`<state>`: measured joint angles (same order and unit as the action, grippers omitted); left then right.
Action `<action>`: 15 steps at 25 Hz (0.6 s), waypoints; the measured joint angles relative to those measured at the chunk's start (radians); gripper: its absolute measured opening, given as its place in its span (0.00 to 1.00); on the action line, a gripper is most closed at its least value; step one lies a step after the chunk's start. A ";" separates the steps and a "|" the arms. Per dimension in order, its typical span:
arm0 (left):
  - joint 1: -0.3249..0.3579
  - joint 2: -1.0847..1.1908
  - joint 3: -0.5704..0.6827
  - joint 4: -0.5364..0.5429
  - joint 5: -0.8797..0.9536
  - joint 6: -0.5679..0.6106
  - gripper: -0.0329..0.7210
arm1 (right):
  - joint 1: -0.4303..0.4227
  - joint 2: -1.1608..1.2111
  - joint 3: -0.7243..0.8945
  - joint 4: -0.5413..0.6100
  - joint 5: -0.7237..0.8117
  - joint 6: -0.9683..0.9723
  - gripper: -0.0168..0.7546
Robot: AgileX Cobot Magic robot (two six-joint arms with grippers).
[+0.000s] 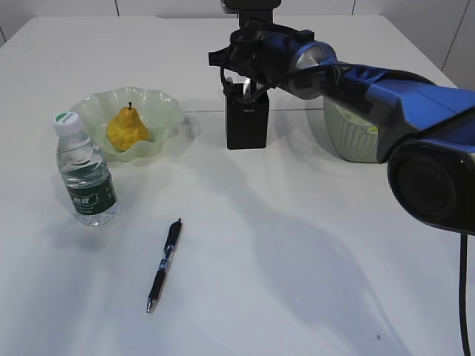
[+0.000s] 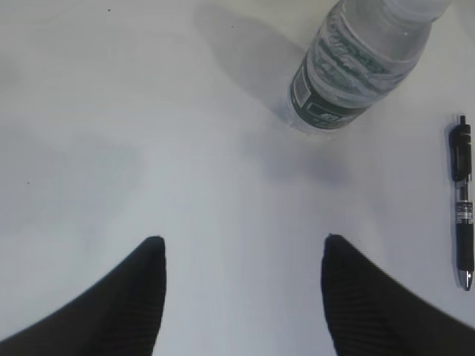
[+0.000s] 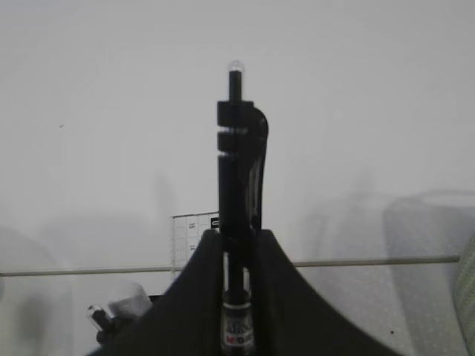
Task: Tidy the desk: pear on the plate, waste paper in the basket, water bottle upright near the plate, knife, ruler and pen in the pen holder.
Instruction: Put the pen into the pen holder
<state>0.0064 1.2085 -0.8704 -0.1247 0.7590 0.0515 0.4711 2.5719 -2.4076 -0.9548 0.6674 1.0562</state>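
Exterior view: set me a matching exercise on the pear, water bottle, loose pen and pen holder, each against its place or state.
1. pear
2. water bottle
3. loose pen
4. pen holder

A. lying flat on the desk
B. below the right pincer, which grips a second pen
C. in the plate
D. upright beside the plate

Pairs: 1-C, 2-D, 3-A, 4-B

Pear (image 1: 128,127) on plate (image 1: 159,111) (water bottle (image 1: 85,172) in front).
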 joint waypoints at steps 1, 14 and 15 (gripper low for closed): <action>0.000 0.000 0.000 0.000 0.000 0.000 0.66 | 0.000 0.004 0.000 0.000 0.000 0.000 0.09; 0.000 0.000 0.000 0.000 0.000 0.000 0.66 | 0.000 0.009 0.000 0.035 0.033 0.001 0.11; 0.000 0.000 0.000 0.000 0.000 0.000 0.66 | 0.000 0.009 0.000 0.042 0.033 0.001 0.11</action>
<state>0.0064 1.2085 -0.8704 -0.1247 0.7590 0.0515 0.4711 2.5805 -2.4076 -0.9132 0.7002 1.0568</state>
